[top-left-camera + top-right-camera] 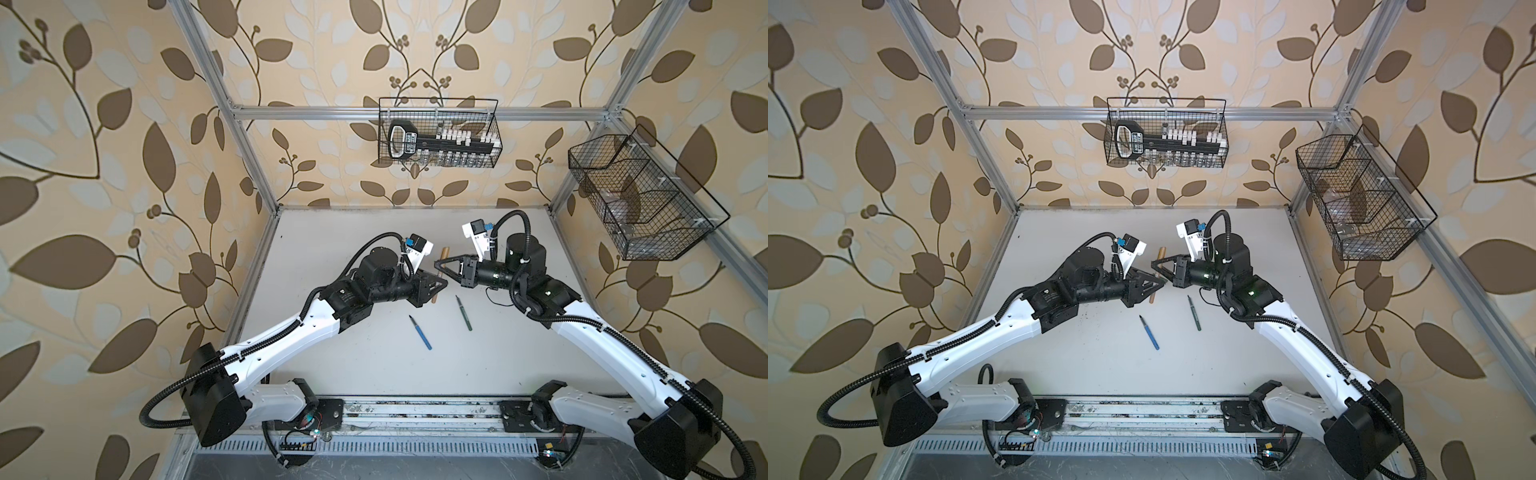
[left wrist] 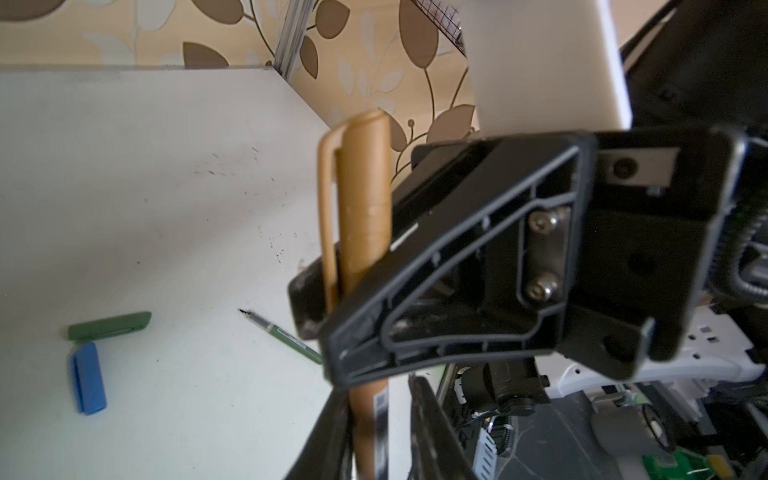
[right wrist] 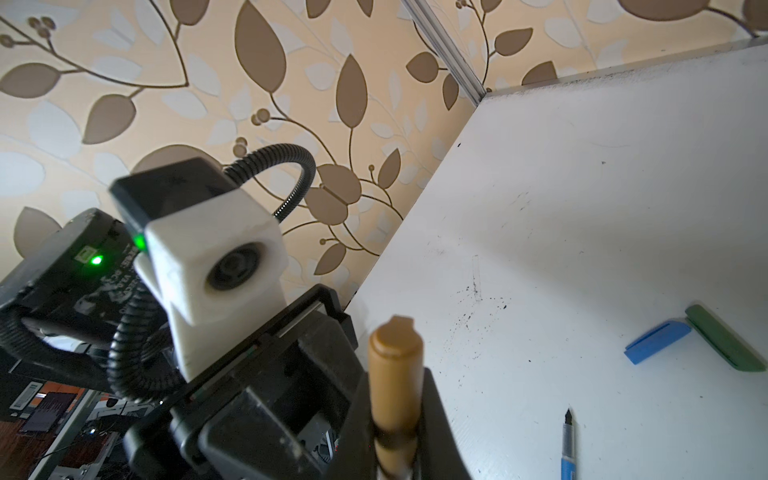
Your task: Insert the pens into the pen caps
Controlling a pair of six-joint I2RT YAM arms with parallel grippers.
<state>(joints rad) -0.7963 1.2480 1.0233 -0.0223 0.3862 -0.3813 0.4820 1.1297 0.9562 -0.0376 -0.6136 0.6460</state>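
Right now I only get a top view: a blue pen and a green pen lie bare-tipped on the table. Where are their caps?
Observer: Out of sight for you. Both wrist views show the blue cap and green cap lying on the table, ends close together at an angle.
Operator: And the brown stick held up in the middle?
Observer: That is the orange-brown pen. The left wrist view shows its orange-brown cap, clip and all, already on it.

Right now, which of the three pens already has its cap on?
The orange-brown pen, held in the air; the blue pen and green pen lie bare-tipped.
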